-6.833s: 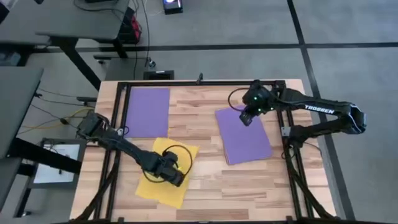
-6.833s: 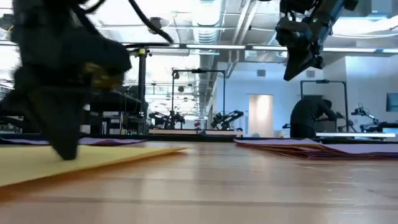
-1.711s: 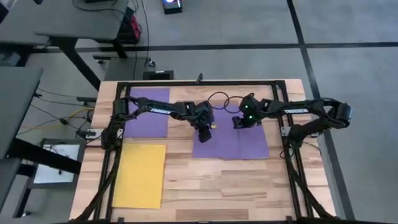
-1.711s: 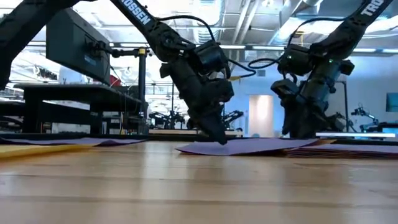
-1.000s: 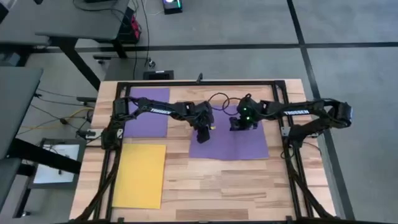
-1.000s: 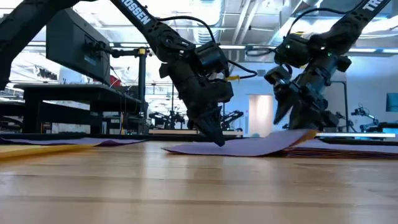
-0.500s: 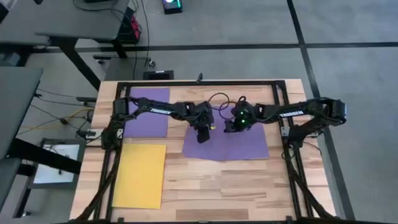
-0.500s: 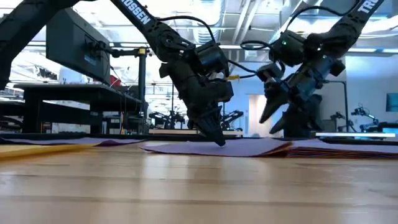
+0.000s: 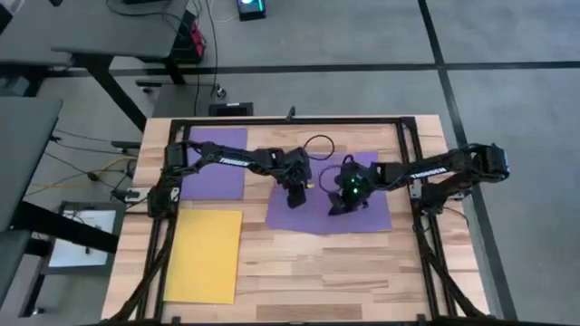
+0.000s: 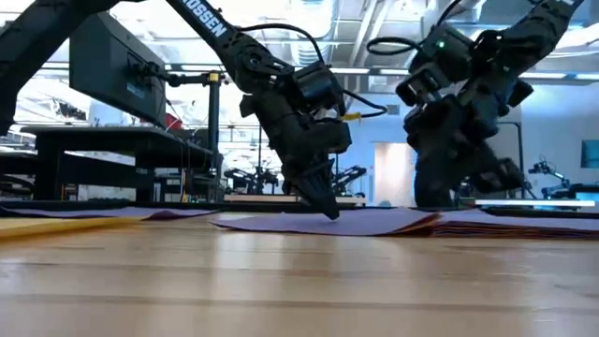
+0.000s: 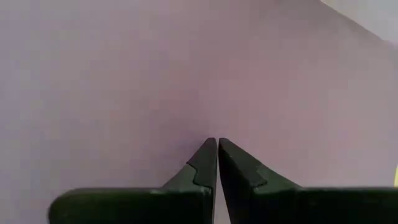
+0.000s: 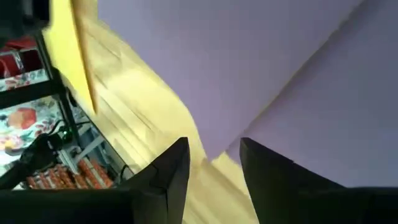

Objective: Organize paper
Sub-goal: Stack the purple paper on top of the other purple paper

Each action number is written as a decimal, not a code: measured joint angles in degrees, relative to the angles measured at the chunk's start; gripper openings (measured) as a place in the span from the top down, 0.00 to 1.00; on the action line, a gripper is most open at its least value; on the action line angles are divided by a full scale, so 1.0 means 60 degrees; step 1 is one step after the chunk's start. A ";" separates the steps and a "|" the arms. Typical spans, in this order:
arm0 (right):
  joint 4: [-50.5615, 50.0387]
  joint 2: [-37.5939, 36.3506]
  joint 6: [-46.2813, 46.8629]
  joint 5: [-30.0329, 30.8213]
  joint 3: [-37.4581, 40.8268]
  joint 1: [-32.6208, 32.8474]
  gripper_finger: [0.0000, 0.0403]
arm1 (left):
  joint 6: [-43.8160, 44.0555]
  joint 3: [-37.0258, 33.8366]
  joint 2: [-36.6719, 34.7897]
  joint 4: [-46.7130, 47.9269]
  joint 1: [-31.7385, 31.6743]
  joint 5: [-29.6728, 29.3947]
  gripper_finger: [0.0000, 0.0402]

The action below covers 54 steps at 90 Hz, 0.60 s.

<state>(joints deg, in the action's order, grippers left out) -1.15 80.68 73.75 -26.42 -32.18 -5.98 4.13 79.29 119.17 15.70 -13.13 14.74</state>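
Two purple sheets (image 9: 331,206) overlap: keep your left fingers (image 11: 216,155) closed, pinning; right fingers (image 12: 211,165), parted and empty, square edges.

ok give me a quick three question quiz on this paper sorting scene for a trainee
1. True or false: the left gripper is shut, its tip pressed on a purple sheet.
2. Multiple choice: what colour is the sheet at the table's near left? A) blue B) yellow C) pink-red
3. Fill in: the right gripper is ____, hanging above the purple stack.

Key: 1 true; 2 B; 3 open
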 joint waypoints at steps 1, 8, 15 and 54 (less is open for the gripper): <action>0.0035 0.0026 0.0122 0.0031 0.0000 0.0089 0.67 | 0.0006 0.0000 0.0000 0.0000 0.0000 0.0000 1.00; 0.0303 0.0214 0.0984 0.0318 0.0007 0.0751 0.67 | 0.0017 0.0000 0.0000 -0.0033 0.0000 0.0000 1.00; 0.0931 0.0341 0.1678 0.0780 0.0007 0.1235 0.67 | 0.0029 0.0000 -0.0004 -0.0028 0.0000 0.0000 1.00; 0.2744 0.1448 0.3490 0.1579 0.0004 0.2052 0.67 | -0.0351 0.0000 -0.0004 -0.0033 0.0000 -0.0004 1.00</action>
<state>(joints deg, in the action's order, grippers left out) 15.31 89.36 94.69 -16.95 -32.16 6.33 2.02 79.29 119.15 15.51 -13.13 14.72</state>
